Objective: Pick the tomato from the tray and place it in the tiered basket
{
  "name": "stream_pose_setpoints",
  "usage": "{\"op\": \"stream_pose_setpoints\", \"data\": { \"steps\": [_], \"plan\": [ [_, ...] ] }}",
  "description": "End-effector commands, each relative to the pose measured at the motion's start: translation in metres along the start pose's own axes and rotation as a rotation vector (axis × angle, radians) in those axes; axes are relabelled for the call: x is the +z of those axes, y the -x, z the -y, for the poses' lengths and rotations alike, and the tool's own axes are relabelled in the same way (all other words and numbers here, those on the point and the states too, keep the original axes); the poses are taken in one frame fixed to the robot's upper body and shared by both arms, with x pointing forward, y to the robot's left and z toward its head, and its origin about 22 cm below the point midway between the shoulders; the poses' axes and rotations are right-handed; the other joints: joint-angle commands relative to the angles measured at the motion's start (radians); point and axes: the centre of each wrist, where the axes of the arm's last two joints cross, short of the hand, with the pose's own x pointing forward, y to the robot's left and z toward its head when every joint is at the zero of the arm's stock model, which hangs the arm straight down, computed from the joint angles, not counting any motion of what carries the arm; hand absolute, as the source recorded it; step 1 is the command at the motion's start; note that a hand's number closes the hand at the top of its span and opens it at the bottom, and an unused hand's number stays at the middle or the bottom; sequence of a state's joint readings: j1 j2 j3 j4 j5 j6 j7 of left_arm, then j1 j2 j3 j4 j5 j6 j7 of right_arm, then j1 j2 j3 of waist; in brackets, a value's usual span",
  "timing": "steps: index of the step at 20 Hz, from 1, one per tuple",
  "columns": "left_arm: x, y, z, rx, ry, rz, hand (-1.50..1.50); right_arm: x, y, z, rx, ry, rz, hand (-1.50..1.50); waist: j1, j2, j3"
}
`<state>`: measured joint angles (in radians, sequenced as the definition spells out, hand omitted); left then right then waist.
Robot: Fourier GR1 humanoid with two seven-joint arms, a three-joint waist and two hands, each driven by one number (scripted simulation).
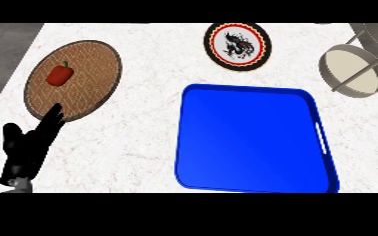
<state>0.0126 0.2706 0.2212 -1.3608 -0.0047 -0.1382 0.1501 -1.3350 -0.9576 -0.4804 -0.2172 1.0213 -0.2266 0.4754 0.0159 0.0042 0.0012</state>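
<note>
View from the robot's head, looking steeply down at a white marbled counter (140,130). A large blue tray (255,88) with a raised rim lies right of centre, and no tomato shows on it. At the far right edge, well apart from the left hand, is part of the tiered basket (323,69): a grey wire ring around a pale round floor, cut off by the edge. No tomato shows in the part that is visible. The only red thing in sight is a pepper-like vegetable with a green stem (60,74). It lies on a round woven mat (85,87) at the upper left, not on the tray. A round patterned plate (238,45) with a dark rim sits above the tray.

The left hand (26,147) rests at the lower left edge, its fingers straight, pointing up and slightly apart, pinching nothing. One fingertip overlaps the mat's near edge. The right hand is out of sight.

Where the tomato is cannot be told, so the step in hand is unclear. The next move probably calls for finding the tomato before any reach to the basket
</note>
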Motion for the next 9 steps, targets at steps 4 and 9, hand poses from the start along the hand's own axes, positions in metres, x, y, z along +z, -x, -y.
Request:
{"op": "stream_pose_setpoints", "data": {
  "steps": [4,9],
  "plan": [
    [0.017,0.012,-0.007,0.001,-0.042,-0.033,0.0,-0.022,0.043,0.041,-0.348,-0.001,0.003,-1.5,-0.046,-0.022,0.0],
    [0.019,0.015,-0.018,0.017,-0.069,-0.052,0.0,-0.033,0.096,0.035,-0.452,-0.1,0.055,-1.5,-0.075,-0.03,-0.001]
  ]
}}
